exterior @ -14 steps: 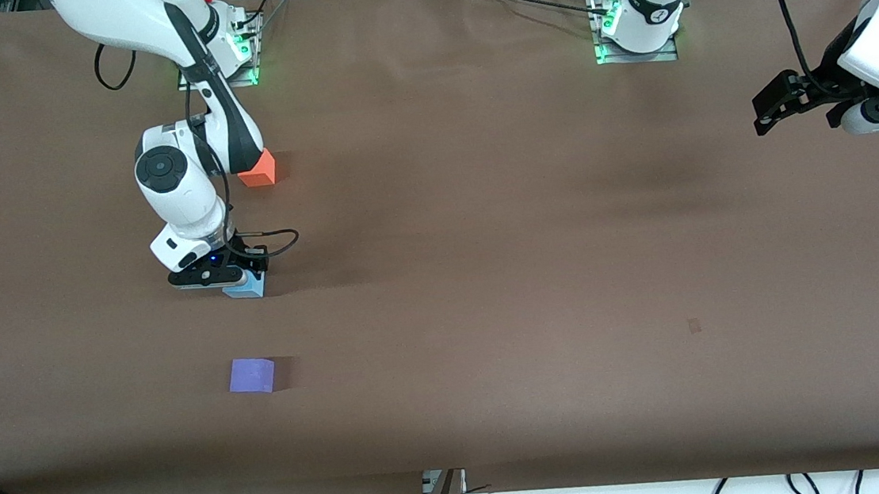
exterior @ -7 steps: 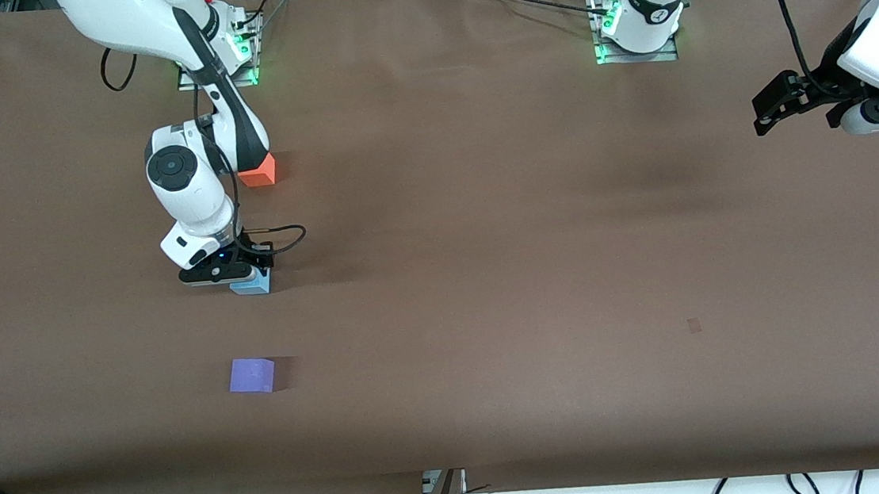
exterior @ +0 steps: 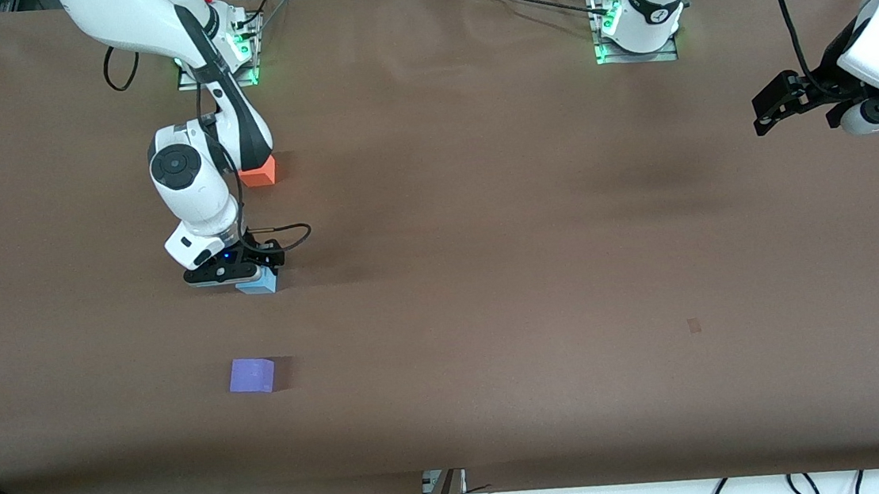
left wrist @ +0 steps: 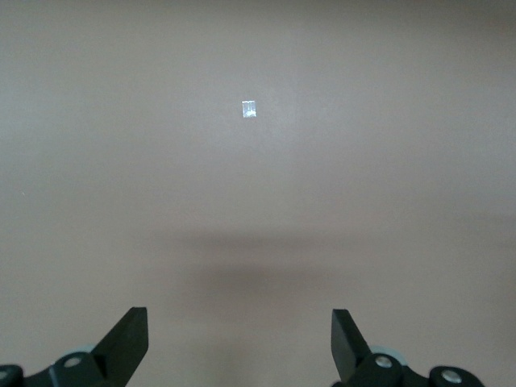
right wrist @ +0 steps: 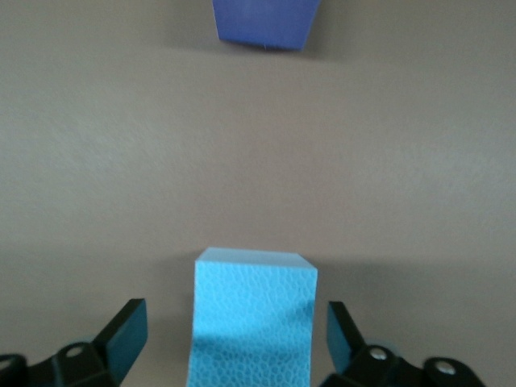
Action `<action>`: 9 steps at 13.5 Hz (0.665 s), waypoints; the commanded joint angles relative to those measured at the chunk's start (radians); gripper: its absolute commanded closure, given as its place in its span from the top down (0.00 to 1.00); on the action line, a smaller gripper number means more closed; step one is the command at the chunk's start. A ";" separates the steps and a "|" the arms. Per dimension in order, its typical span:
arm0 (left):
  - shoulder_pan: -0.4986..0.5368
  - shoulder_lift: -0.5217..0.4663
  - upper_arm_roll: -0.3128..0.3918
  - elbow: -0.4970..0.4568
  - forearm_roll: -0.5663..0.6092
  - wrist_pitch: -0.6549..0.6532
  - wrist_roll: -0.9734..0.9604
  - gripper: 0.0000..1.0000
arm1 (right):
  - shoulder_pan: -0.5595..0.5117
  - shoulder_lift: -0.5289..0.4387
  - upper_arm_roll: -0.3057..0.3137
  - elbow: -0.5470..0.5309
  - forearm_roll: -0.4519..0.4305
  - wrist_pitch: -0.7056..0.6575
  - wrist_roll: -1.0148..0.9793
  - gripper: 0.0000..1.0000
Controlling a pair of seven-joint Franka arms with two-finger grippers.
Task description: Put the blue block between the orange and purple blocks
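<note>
Blue block (exterior: 258,283) sits on the table between orange block (exterior: 259,171) and purple block (exterior: 252,375), nearer orange. Right gripper (exterior: 239,278) straddles it, fingers spread, not clamping. Placement looks done; retreat remains. Left gripper (exterior: 773,104) waits open, well apart.

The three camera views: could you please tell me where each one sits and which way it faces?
Front view: high across the table, facing both arm bases; shows both arms, the orange block and purple block.
Left wrist view: on the waiting left arm, looking down past the open left gripper at bare table.
Right wrist view: on the right arm, right gripper open around the blue block.
Shared: the front and right wrist views both show blue and purple blocks.
</note>
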 commanded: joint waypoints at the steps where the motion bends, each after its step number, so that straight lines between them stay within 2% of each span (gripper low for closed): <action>1: -0.007 0.015 0.000 0.031 0.020 -0.016 -0.006 1.00 | -0.001 -0.038 -0.003 0.164 0.008 -0.267 -0.030 1.00; 7: -0.007 0.015 0.000 0.032 0.020 -0.015 -0.005 1.00 | -0.007 -0.046 -0.052 0.598 0.006 -0.896 -0.106 1.00; 9: -0.007 0.015 0.000 0.032 0.020 -0.015 -0.005 1.00 | -0.007 -0.046 -0.081 0.695 0.008 -1.025 -0.144 1.00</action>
